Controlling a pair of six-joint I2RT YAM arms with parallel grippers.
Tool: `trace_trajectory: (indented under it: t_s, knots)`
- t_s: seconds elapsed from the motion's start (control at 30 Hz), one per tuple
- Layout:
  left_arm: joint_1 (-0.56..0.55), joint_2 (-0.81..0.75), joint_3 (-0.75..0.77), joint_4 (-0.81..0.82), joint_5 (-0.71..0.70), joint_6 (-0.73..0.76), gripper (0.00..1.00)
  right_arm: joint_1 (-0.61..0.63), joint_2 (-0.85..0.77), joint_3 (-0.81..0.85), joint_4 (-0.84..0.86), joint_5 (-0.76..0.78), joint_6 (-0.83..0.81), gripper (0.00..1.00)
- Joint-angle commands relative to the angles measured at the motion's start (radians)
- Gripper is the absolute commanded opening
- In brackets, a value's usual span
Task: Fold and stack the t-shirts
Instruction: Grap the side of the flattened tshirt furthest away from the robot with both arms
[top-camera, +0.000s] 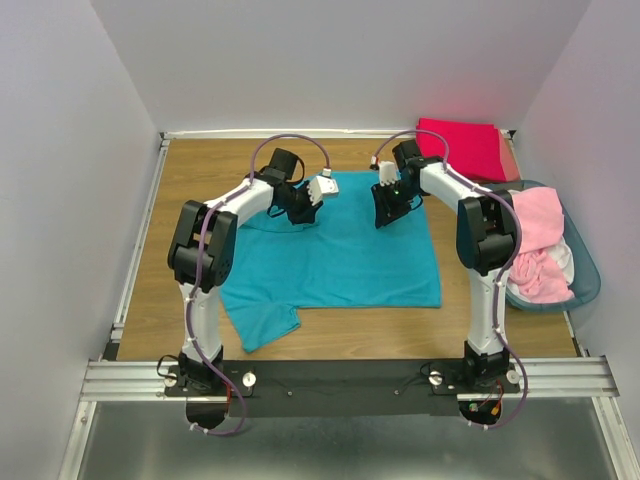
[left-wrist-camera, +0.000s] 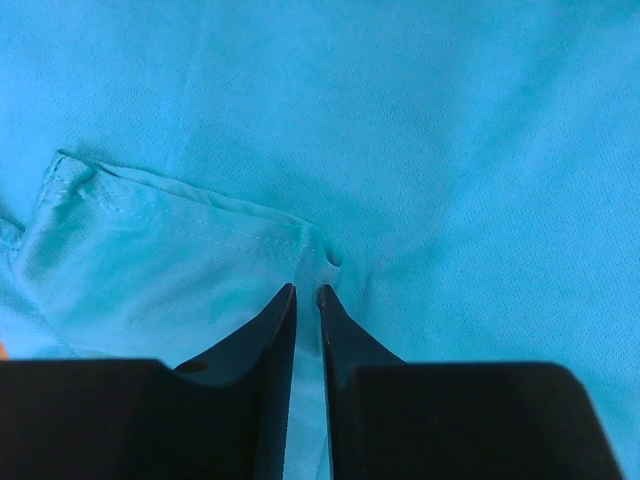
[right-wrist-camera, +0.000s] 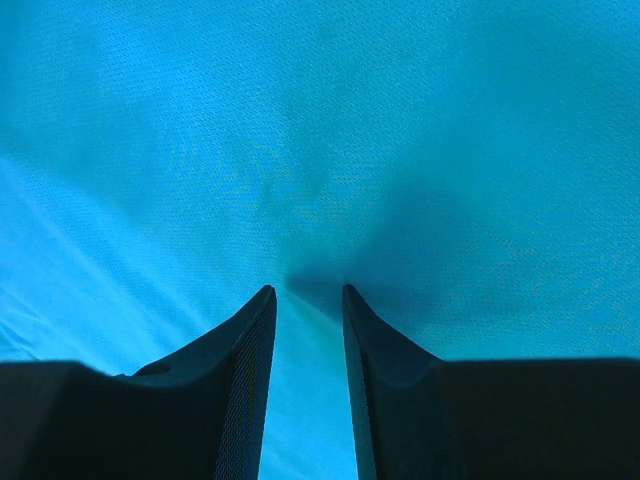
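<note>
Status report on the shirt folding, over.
Left gripper part open over teal t-shirt at a hem. Right gripper part open over it too. Shirt spread on table. Nothing lying on it.

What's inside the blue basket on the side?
Pink shirts are heaped in the basket, some light pink and some darker. They cover its bottom, so anything lying underneath them cannot be seen.

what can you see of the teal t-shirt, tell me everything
The teal t-shirt lies spread mostly flat in the middle of the wooden table. It forms a rough rectangle with one sleeve-like flap jutting out at its near left corner. It looks like a fine, soft knit, lightly wrinkled. The left claw is part open over it beside a folded-over stitched hem near the far edge. The right claw is part open over a small pucker of plain cloth further right.
</note>
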Motion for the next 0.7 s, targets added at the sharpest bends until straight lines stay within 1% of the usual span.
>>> trace_trajectory:
  t_s: [0.0, 0.17, 0.5, 0.67]
  knots:
    - [-0.002, 0.031, 0.023, -0.015, 0.051, -0.025, 0.25, -0.003, -0.04, -0.015, -0.017, -0.01, -0.021, 0.4]
    - [-0.008, 0.034, 0.01, -0.013, 0.062, -0.025, 0.37, -0.003, -0.039, -0.009, -0.02, 0.003, -0.028, 0.4]
    - [-0.014, 0.055, -0.005, -0.006, 0.045, -0.021, 0.43, -0.003, -0.02, 0.002, -0.022, 0.003, -0.025, 0.41]
    - [-0.019, 0.077, 0.003, -0.006, 0.04, -0.025, 0.44, -0.003, -0.017, 0.005, -0.022, 0.003, -0.024, 0.41]
